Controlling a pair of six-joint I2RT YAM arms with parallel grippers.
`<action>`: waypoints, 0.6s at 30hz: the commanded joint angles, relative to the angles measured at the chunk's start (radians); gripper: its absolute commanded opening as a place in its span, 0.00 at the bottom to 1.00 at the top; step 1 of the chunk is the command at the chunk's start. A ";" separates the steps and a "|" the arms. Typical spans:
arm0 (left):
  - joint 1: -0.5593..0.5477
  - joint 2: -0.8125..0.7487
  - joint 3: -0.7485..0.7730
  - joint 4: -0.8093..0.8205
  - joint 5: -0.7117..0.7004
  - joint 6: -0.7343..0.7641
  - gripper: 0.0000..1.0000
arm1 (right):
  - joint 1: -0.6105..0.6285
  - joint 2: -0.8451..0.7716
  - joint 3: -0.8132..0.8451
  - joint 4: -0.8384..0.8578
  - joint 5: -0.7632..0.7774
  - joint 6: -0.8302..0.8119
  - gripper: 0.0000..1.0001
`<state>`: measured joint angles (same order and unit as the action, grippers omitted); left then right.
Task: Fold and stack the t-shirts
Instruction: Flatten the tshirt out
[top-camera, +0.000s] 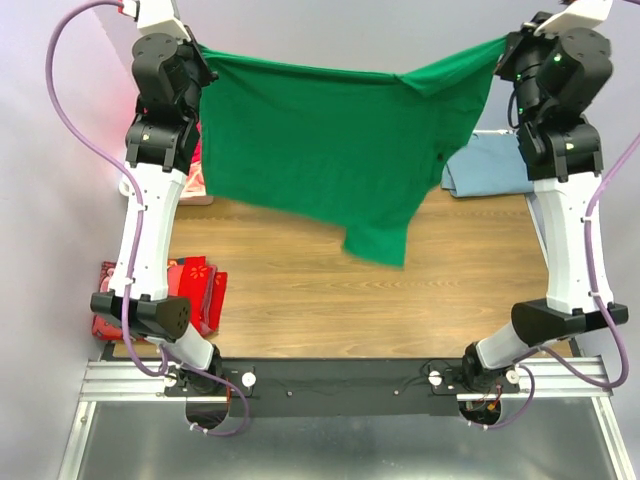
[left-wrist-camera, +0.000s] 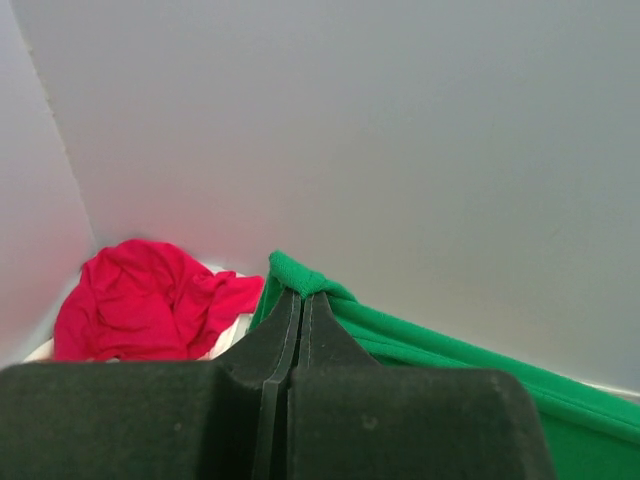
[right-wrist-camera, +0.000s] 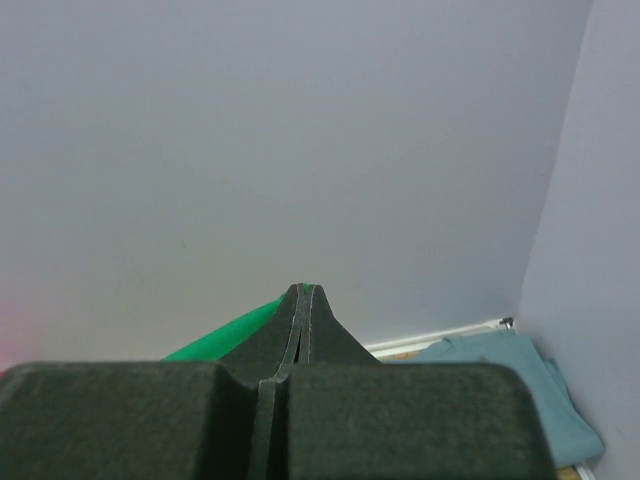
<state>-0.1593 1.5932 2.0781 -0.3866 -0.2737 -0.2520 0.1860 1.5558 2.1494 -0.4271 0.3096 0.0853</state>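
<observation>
**Two robot arms hold a green t-shirt (top-camera: 320, 150) spread in the air above a wooden counter (top-camera: 330, 300).**

The left fingers (left-wrist-camera: 275, 340) are clenched on one top corner of the shirt, with a fold of green cloth pinched at their tips. The right fingers (right-wrist-camera: 285, 320) are clenched on the opposite top corner, where only a sliver of green shows between them. The shirt hangs between the two raised wrists, its top edge sagging slightly in the middle. One lower corner dangles lowest, over the centre of the counter; whether it touches the wood cannot be told. A blue-grey t-shirt (top-camera: 490, 165) lies at the far right of the counter, beside the right arm. A red t-shirt (left-wrist-camera: 150, 300) sits crumpled in the far left corner against the wall (left-wrist-camera: 350, 120). A red patterned cloth (top-camera: 190, 285) lies beside the left arm, nearer its base.
</observation>
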 joint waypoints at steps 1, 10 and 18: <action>0.004 -0.044 0.068 0.023 -0.045 0.025 0.00 | -0.008 -0.059 0.066 0.040 0.042 -0.024 0.01; 0.004 -0.176 -0.059 0.011 -0.009 0.025 0.00 | -0.006 -0.243 -0.057 0.039 0.010 -0.021 0.01; 0.004 -0.348 -0.279 0.035 0.004 0.028 0.00 | -0.007 -0.410 -0.229 0.037 0.042 -0.075 0.01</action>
<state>-0.1596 1.3125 1.8820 -0.3733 -0.2550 -0.2451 0.1860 1.2034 1.9831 -0.4042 0.3004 0.0639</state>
